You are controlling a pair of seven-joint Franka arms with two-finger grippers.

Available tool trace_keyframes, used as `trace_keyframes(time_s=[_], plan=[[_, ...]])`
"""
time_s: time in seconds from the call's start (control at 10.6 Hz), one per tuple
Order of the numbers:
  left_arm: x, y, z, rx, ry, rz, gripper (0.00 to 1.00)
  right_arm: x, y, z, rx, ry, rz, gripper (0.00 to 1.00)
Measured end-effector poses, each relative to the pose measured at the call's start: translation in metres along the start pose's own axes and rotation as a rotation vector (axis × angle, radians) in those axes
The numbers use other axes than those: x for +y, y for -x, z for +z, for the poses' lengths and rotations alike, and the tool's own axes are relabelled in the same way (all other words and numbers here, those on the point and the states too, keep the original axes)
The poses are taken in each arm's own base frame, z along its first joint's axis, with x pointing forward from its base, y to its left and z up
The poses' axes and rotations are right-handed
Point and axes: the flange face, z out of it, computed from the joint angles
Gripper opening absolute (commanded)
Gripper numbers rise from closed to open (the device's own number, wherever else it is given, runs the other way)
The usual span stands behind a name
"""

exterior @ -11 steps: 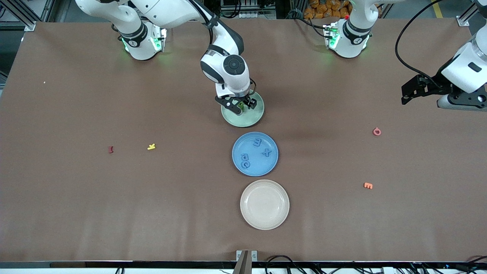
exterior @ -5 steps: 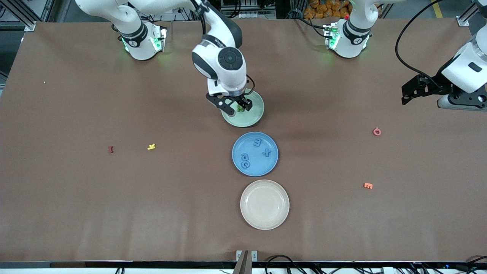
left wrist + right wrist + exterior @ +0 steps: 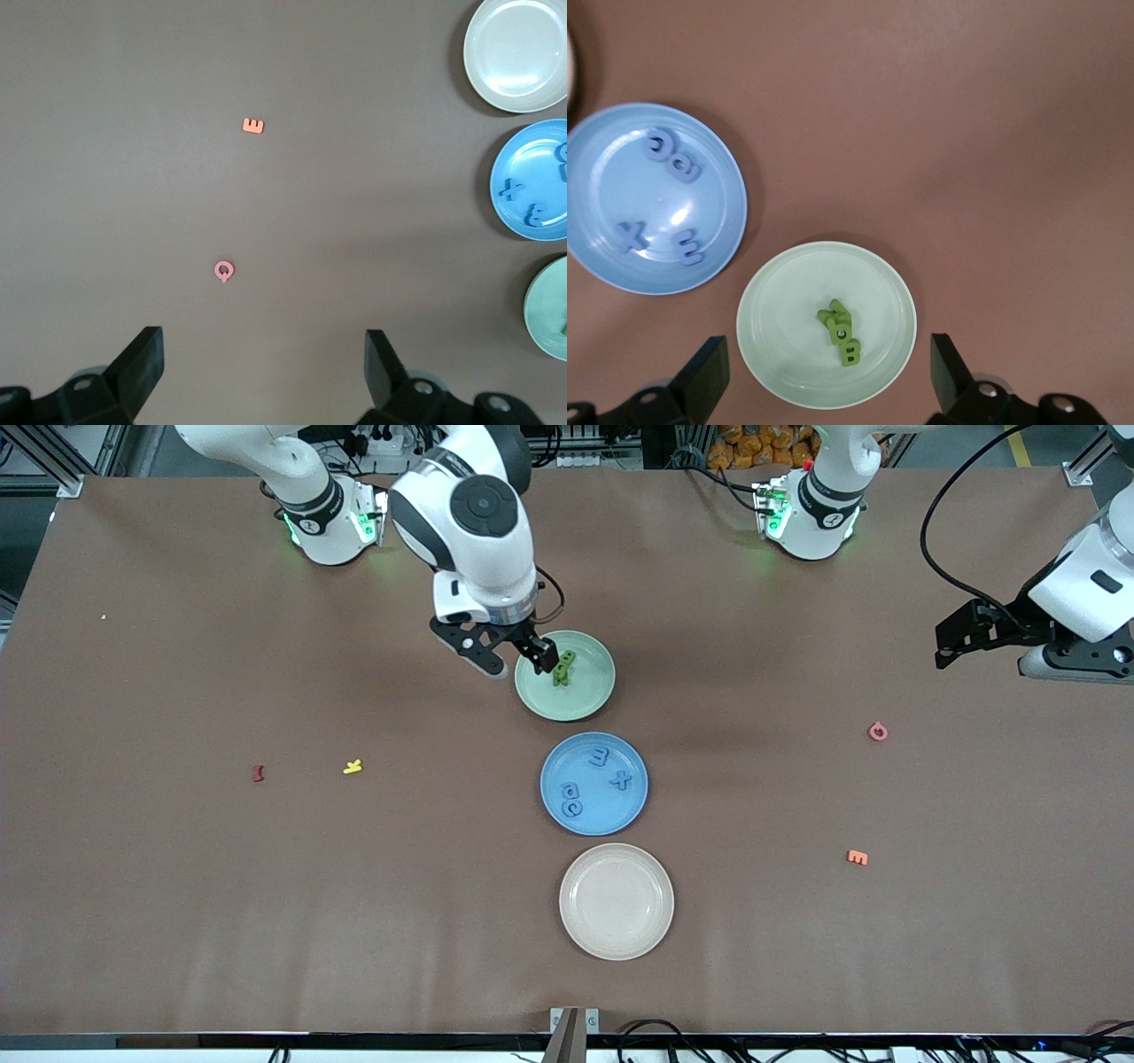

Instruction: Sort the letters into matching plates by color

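Green letters (image 3: 563,669) lie piled in the green plate (image 3: 589,695), matching by color. Right gripper (image 3: 516,661) hangs over its rim, fingers apart, empty. Left gripper (image 3: 961,636) waits, fingers apart.

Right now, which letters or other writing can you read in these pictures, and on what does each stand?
"E": orange letter on the table.
"Q": pink letter on the table.
"X": blue letter in the blue plate.
"E": blue letter in the blue plate.
"B": green letter in the green plate.
The rest: not clearly readable.

Letters (image 3: 563,670) in plate (image 3: 592,700) nearest arm bases
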Motion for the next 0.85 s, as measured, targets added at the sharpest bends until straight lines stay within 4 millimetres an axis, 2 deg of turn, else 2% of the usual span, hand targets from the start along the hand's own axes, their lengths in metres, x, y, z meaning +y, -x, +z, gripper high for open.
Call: trace_keyframes(time_s=[0.38,0.85], plan=[[0.000,0.000,0.000,0.000,0.000,0.000,1.00,0.031,-0.045,-0.079,0.041,-0.076,-0.037,1.00],[-0.001,0.000,0.000,0.000,0.000,-0.001,1.00,0.094,-0.134,-0.165,0.080,-0.081,-0.158,1.00]])
